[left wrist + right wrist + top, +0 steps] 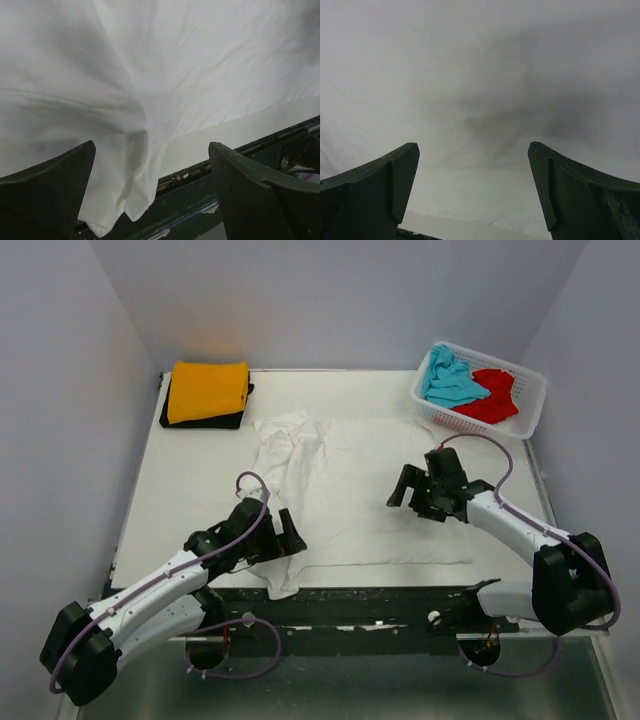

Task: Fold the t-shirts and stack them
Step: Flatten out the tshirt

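Low over white t-shirt (pixel 360 510), left end effector (pixel 288 534) and right end effector (pixel 412 483), both wide, empty.

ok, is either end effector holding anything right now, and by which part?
Nothing is held. The left end effector and right end effector are both open over the spread white t-shirt, gripping no cloth.

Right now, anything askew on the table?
The white t-shirt lies uneven: its left side is bunched up, and one near corner droops over the table's front edge. The folded stack and basket look fine.
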Controlling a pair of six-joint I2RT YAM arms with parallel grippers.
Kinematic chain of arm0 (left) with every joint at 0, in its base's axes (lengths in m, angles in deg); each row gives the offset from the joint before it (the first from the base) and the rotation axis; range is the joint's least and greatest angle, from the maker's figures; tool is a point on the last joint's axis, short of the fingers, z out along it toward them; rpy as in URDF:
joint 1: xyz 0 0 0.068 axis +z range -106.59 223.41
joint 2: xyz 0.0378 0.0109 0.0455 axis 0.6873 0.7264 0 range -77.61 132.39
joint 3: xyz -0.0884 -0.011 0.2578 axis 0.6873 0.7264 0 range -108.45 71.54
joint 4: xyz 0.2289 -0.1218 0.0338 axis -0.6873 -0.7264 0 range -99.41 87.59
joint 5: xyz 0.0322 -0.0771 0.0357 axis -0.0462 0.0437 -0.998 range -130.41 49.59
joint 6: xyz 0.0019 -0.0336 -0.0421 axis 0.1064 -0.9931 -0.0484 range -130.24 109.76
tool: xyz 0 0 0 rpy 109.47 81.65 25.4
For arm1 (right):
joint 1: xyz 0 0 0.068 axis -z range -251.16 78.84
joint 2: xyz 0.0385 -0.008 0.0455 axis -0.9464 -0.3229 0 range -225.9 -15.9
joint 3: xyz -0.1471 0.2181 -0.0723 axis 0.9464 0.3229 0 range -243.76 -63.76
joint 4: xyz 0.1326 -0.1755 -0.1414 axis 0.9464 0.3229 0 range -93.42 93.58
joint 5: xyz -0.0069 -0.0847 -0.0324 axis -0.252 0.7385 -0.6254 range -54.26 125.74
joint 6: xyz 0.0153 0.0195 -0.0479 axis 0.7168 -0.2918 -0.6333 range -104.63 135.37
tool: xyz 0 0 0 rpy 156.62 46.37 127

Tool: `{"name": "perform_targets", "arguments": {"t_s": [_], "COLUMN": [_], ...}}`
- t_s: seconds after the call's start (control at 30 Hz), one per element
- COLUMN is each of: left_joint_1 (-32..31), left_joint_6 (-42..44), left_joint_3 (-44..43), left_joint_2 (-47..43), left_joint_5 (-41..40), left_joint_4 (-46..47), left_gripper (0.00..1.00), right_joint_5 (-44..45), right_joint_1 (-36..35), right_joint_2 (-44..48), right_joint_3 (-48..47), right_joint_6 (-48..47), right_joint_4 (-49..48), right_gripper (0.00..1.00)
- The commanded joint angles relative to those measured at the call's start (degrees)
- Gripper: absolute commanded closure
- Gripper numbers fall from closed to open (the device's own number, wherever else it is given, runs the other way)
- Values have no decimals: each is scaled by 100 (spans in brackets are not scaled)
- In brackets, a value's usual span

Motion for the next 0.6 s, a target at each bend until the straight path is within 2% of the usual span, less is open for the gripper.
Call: {"name": "perform_targets", "arguments": {"t_s": [0.0, 0.13, 0.27, 0.37, 0.47, 0.57], "left_joint_1": [65, 103, 183, 256, 255, 256], "left_joint_6": [-478, -689, -606, -480, -604, -462], "left_joint_3": [406, 171, 111, -284, -764, -871], "left_joint_2": [3, 259, 393, 519, 570, 342], "left_joint_5": [201, -477, -470, -546, -1338, -1302], "left_joint_4": [-99, -1209, -1235, -1707, -2773, -2871], "left_gripper": [1, 1, 1, 1, 1, 1], "right_joint_5": [752, 1135, 1547, 1967, 2282, 1885], "right_joint_1": [8, 16, 67, 175, 257, 262], "right_joint_2": [-14, -143, -120, -28, 96, 251], "right_joint_3": [362, 627, 752, 684, 632, 530], "right_joint_6": [244, 302, 422, 521, 572, 388], "right_joint_4": [-330, -260, -101, 222, 462, 532], "right_gripper": [0, 0, 0, 0, 0, 0]}}
